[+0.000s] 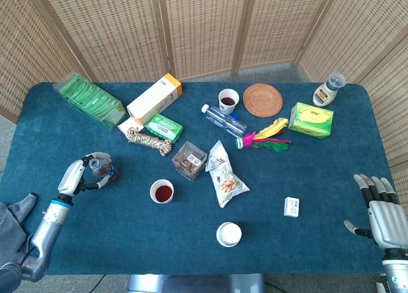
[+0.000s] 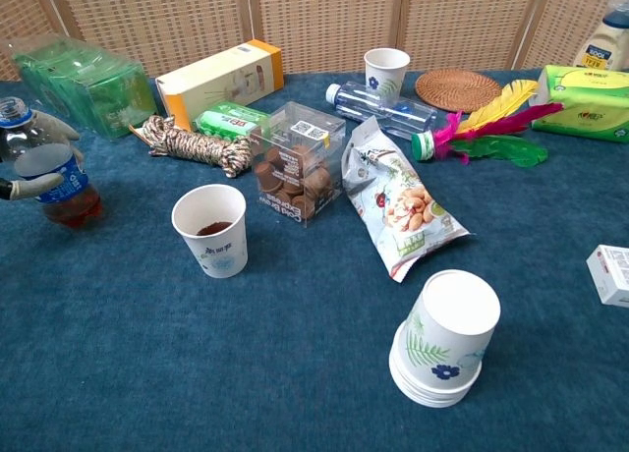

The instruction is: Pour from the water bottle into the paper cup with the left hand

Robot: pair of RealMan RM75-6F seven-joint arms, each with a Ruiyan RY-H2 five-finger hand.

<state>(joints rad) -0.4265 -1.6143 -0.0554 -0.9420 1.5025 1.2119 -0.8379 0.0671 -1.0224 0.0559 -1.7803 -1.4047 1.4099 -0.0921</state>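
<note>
Fingers (image 2: 37,185) of the left hand (image 1: 75,176) wrap one upright water bottle (image 2: 49,177); right hand (image 1: 382,210) lies spread (holding nothing). One filled paper cup (image 2: 211,230) stands nearby.

setting: staged lab/demo space
backdrop: woven folding screens (image 1: 204,25)
surface: table (image 1: 306,172) in blue cloth, assorted snacks and household props scattered

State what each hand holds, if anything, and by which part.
The left hand grips the water bottle around its labelled middle, fingers wrapped round it. The right hand holds nothing.
</note>
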